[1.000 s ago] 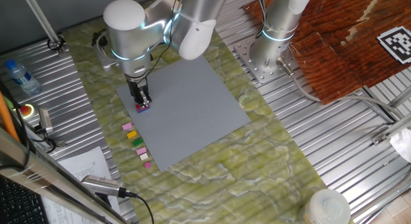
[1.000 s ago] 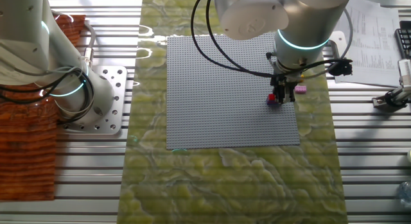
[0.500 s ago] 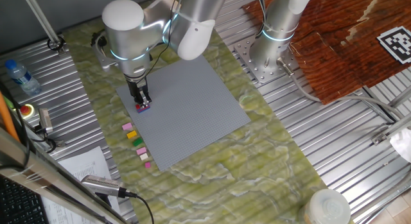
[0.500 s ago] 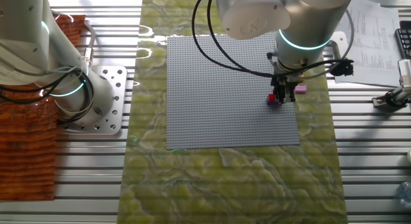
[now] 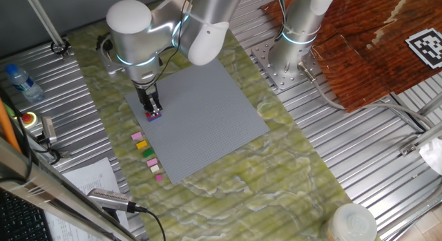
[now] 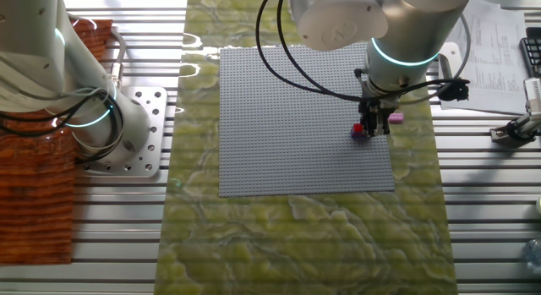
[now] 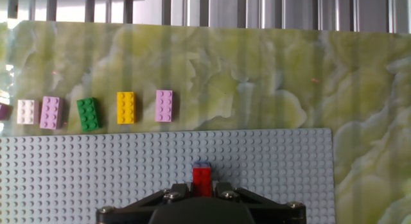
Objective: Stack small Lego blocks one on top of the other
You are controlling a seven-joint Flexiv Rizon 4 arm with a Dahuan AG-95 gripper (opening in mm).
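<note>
My gripper (image 5: 152,110) stands upright over the left part of the grey baseplate (image 5: 207,110), its fingers shut on a red Lego block (image 7: 202,180). The red block sits on top of a blue block (image 7: 202,165), whose edge shows just beyond it. In the other fixed view the gripper (image 6: 370,126) hides most of the pair; the red block (image 6: 357,129) shows at its left over the blue one (image 6: 361,137). A row of loose small blocks lies on the mat beside the plate: pink (image 7: 164,106), yellow (image 7: 126,108), green (image 7: 88,114), pink (image 7: 51,112), white (image 7: 26,112).
The loose blocks (image 5: 146,152) lie along the baseplate's left edge. A second robot base (image 5: 290,47) stands at the back right. A bottle (image 5: 19,82), a red button (image 5: 28,119), papers (image 5: 90,179) and a white tub (image 5: 352,224) lie around the mat.
The arm's upper links have shifted slightly; the gripper and the red and blue blocks stay in the same place.
</note>
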